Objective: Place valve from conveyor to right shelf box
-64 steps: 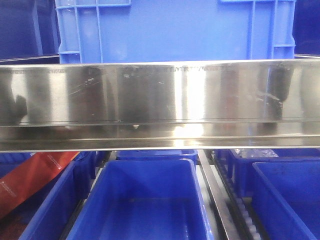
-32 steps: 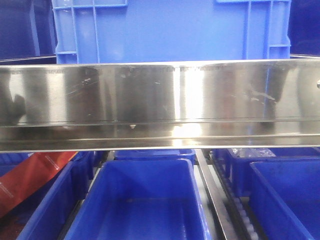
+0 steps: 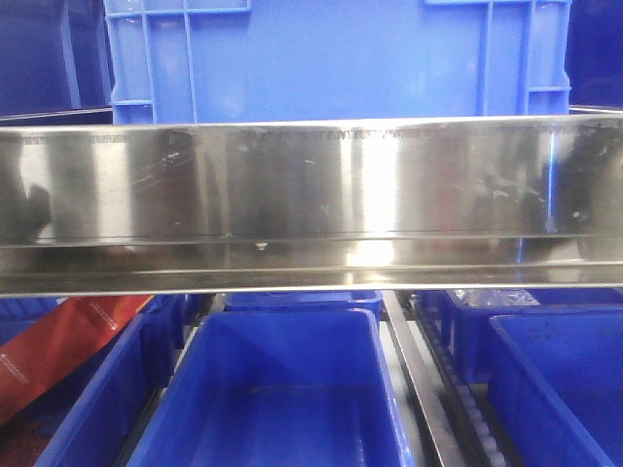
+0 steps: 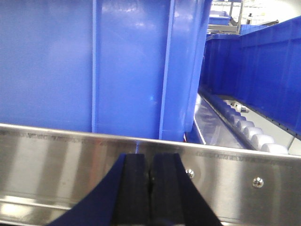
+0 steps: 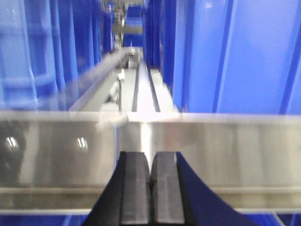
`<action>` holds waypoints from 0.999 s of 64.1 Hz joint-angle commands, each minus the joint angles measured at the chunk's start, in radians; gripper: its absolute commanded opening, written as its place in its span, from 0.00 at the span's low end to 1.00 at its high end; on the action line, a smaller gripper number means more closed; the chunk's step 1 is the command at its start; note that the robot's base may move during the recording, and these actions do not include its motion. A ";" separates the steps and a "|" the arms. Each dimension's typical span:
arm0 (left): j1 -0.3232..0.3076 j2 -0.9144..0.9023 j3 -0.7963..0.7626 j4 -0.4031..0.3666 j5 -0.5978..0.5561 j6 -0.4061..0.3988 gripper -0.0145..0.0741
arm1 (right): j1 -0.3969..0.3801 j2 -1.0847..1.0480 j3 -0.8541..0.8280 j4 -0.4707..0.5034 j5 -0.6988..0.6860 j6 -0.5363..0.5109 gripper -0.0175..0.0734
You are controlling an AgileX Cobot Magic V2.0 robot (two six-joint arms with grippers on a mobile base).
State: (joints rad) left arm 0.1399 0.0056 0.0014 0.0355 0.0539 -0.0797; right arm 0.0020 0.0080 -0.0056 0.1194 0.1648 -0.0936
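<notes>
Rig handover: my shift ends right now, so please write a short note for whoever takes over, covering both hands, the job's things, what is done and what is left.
Left hand: shut, empty, facing a shiny steel shelf rail with a tall blue plastic crate behind it.
Right hand: shut, empty, facing the same kind of rail; view blurred.
Valve: in none of the views; conveyor: partly in view.
Front view: open blue plastic bins below the rail.
Done: nothing visible; no valve in the bins that show.
Left: find the valve, pick it, place it in the right shelf box.
</notes>
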 commanded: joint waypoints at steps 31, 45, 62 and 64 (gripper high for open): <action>0.004 -0.006 -0.001 0.004 -0.020 0.001 0.04 | -0.010 -0.008 0.006 -0.005 -0.044 0.000 0.01; 0.004 -0.006 -0.001 0.004 -0.020 0.001 0.04 | -0.010 -0.008 0.006 -0.005 -0.044 0.000 0.01; 0.004 -0.006 -0.001 0.004 -0.020 0.001 0.04 | -0.010 -0.008 0.006 -0.005 -0.044 0.000 0.01; 0.004 -0.006 -0.001 0.004 -0.020 0.001 0.04 | -0.010 -0.008 0.006 -0.005 -0.044 0.000 0.01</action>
State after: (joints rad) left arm 0.1399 0.0056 0.0014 0.0355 0.0522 -0.0797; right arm -0.0037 0.0038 -0.0012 0.1194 0.1446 -0.0936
